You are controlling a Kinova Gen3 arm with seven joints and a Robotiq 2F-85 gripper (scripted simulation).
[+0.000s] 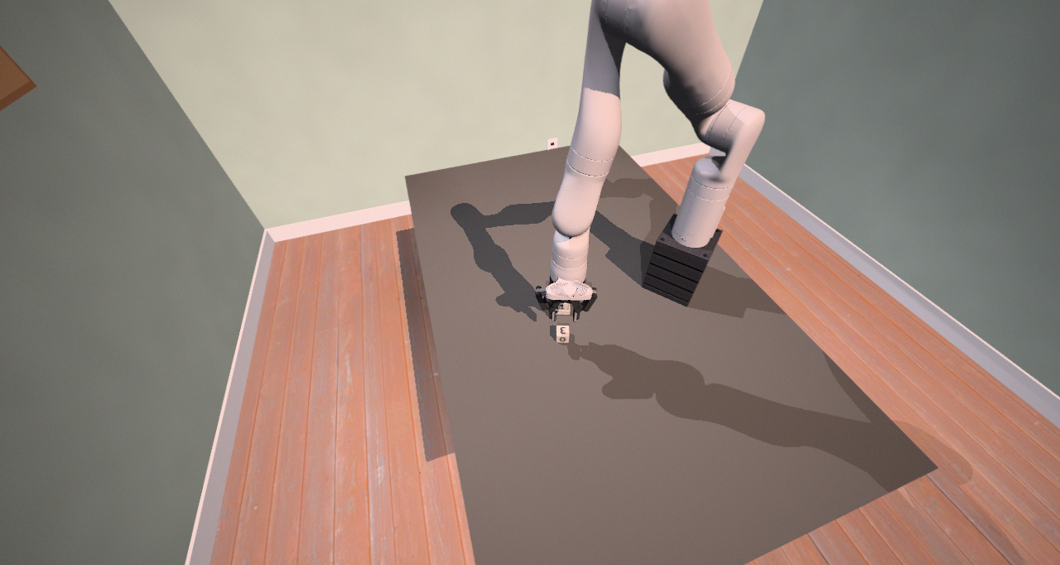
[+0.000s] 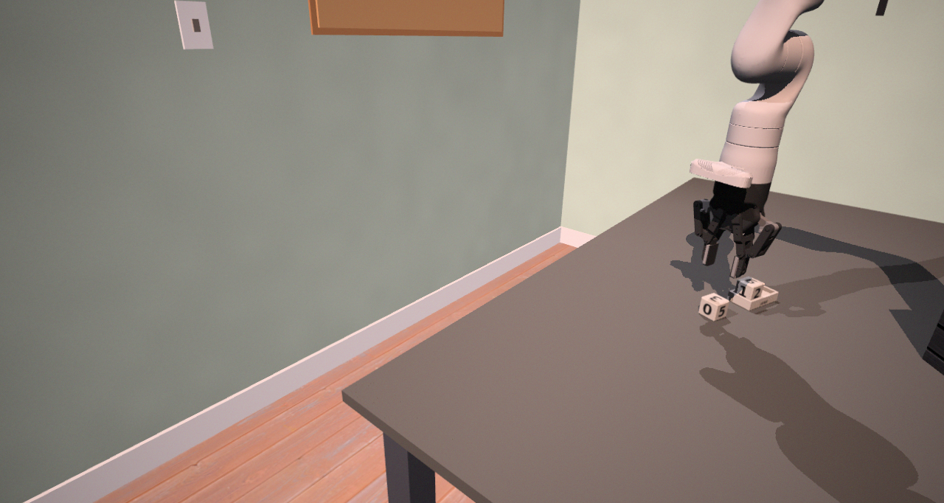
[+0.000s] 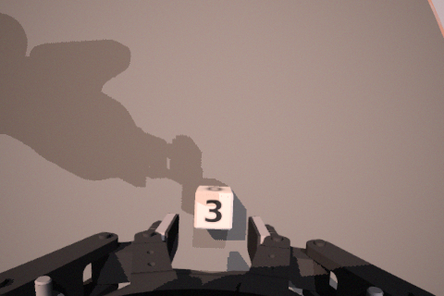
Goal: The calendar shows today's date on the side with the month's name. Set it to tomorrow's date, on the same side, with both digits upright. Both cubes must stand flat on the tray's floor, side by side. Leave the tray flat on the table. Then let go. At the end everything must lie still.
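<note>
empty half-open jaws above tray (image 2: 759, 300), loose cube (image 2: 712, 307) beside

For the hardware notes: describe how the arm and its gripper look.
The arm is smooth, pale pinkish-white, built of rounded tubular segments with thin seam lines, on a black ribbed base block. The gripper is black, two-fingered, with lighter pads. No cables or markings show.

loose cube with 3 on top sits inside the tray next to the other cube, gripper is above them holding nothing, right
Not quite. The loose cube with 3 on top stands on the table outside the tray, beside it, as the exterior view shows. Only the other cube sits in the tray. The gripper is indeed above them, holding nothing.
</note>
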